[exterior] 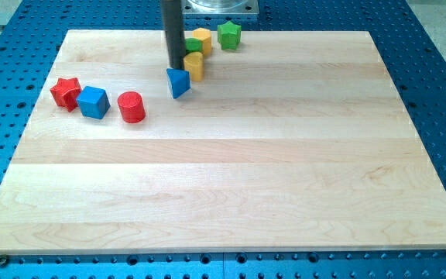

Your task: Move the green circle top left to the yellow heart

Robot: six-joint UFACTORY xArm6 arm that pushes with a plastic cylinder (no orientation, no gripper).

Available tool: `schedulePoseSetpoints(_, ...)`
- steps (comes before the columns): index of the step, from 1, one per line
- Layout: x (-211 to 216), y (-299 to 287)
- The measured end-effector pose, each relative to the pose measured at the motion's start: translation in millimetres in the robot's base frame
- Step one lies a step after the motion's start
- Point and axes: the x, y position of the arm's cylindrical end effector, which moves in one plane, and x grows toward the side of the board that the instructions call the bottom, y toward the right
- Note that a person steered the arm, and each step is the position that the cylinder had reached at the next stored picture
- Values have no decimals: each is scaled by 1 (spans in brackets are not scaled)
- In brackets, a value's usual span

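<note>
The green circle [193, 47] lies near the view's top, mostly hidden between two yellow blocks, so only a small green patch shows. The yellow heart [194, 67] sits just below it, touching or nearly touching. My tip [175, 68] is at the end of the dark rod, just left of the yellow heart and right above the blue triangle [178, 82]. It stands to the lower left of the green circle.
A second yellow block [201, 39] sits just above the green circle, with a green star [228, 34] to its right. At the view's left lie a red star [66, 93], a blue cube [93, 101] and a red cylinder [131, 107]. The wooden board [231, 178] lies on a blue perforated table.
</note>
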Motion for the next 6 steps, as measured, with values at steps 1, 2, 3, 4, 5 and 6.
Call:
schedulePoseSetpoints(1, 7, 43)
schedulePoseSetpoints(2, 7, 35)
schedulePoseSetpoints(3, 8, -23)
schedulePoseSetpoints(4, -36, -28)
schedulePoseSetpoints(5, -72, -27)
schedulePoseSetpoints(6, -75, -17)
